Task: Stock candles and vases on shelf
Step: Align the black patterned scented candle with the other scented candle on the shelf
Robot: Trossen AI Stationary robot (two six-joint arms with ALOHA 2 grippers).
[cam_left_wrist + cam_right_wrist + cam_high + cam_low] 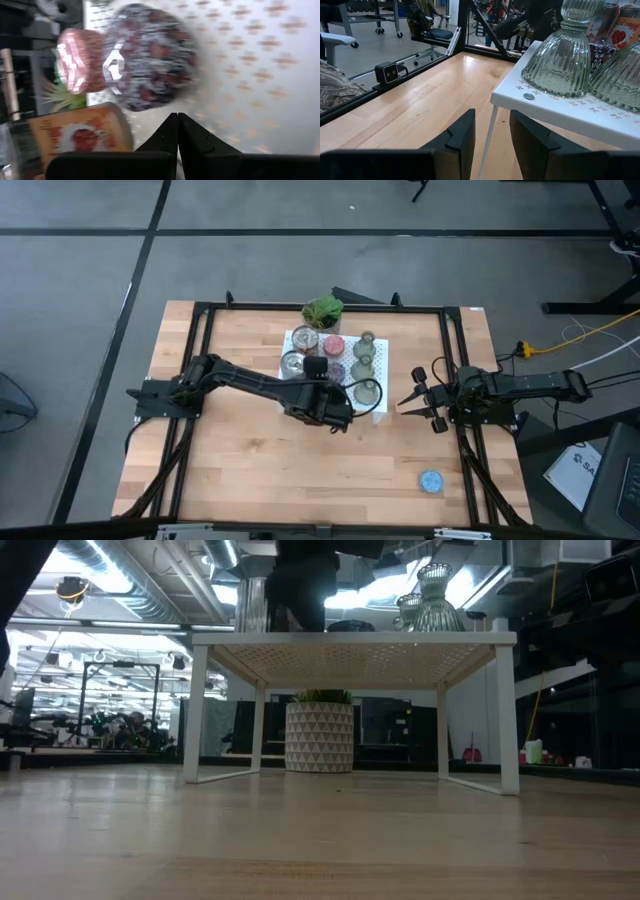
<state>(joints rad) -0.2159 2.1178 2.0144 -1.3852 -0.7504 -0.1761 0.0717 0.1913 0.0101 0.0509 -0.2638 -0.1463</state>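
While the left gripper [345,406] is held low over the near part of the white perforated metal shelf [381,370], its jaws are seen pressed together with nothing between them. Just beyond them, in the left wrist view, a dark blue-purple round candle [150,56] is seen lying on the shelf, with a pink candle [80,60] close to it on its far side and a silver tin candle with a printed label [80,132] near by. Three olive-green ribbed glass vases with narrow necks [364,360] are stood along the shelf's right side, and a second silver tin candle [305,339] is set at its far left corner. A leafy green plant in a patterned white pot [323,310] is placed on the wooden bench [260,470] behind the shelf. A light blue round candle [430,481] is left alone on the bench, well apart at the near right. The right gripper [415,402] is held just beside the shelf's right edge, its jaws apart and empty.
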